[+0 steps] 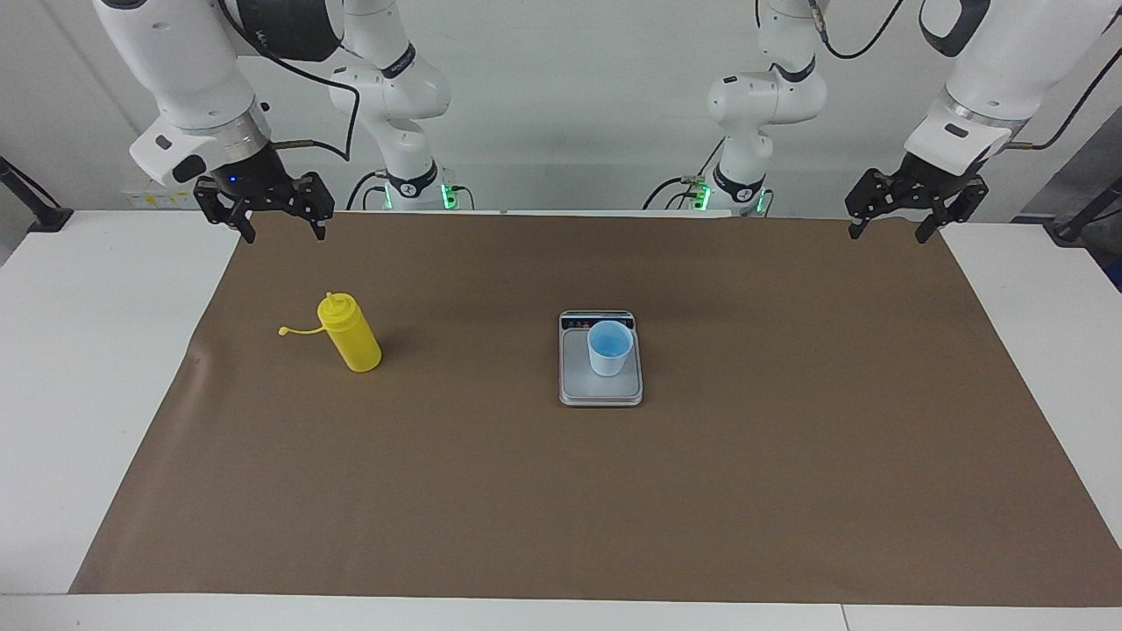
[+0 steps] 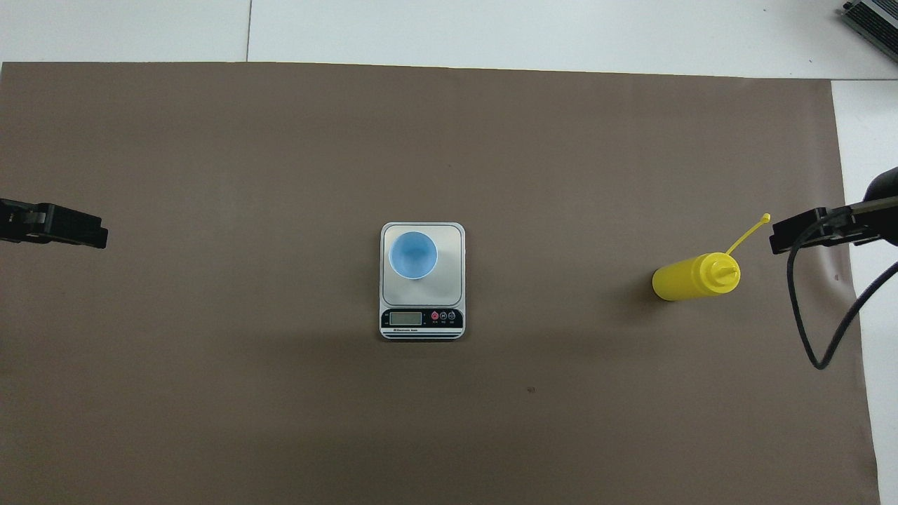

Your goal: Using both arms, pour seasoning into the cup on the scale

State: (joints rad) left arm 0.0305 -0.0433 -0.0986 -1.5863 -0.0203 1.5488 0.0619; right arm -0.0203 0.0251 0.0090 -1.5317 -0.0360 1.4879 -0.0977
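Right gripper (image 1: 280, 230) hangs spread and empty above the tabletop (image 1: 105, 350); the seasoning bottle (image 1: 351, 336) stands below it, well apart. Left gripper (image 1: 892, 230) hangs spread at its own end. Between them, the cup (image 1: 609, 348) sits on the scale (image 1: 600, 390).

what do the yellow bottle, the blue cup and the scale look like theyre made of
Yellow bottle: likely soft plastic, matte, with a thin moulded cap strap. Blue cup: probably thin plastic, smooth, slightly translucent. Scale: silver-grey plate, brushed metal or painted plastic; glossy black display strip.
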